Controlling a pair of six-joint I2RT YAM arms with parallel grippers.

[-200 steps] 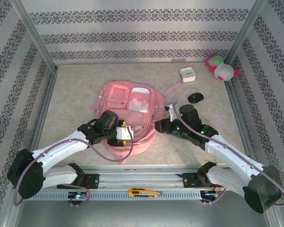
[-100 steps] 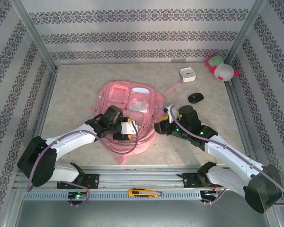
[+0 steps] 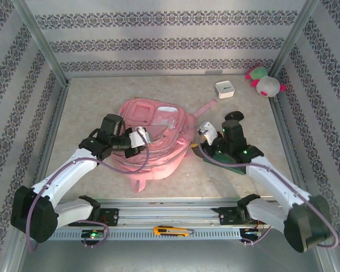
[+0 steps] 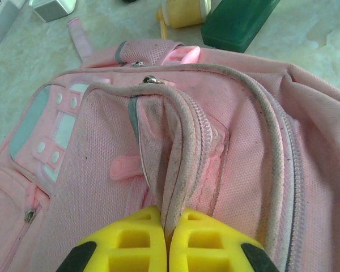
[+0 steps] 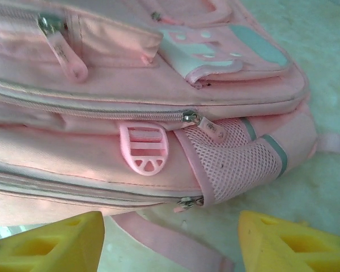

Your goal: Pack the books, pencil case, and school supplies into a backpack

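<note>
Left gripper [image 4: 168, 229] pinches a fabric ridge of the pink backpack [image 4: 96, 164] just ahead; right gripper [image 5: 170, 235], jaws apart, faces a zipper pull [image 5: 209, 129]. Holding the ridge taut should ease unzipping.

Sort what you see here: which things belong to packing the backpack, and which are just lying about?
Belongs to the job: backpack, left fingers shut on its zip edge, right fingers open beside it, green case (probably a supply).
Lying about: plush toy, white box, small black object, utility knife.
</note>
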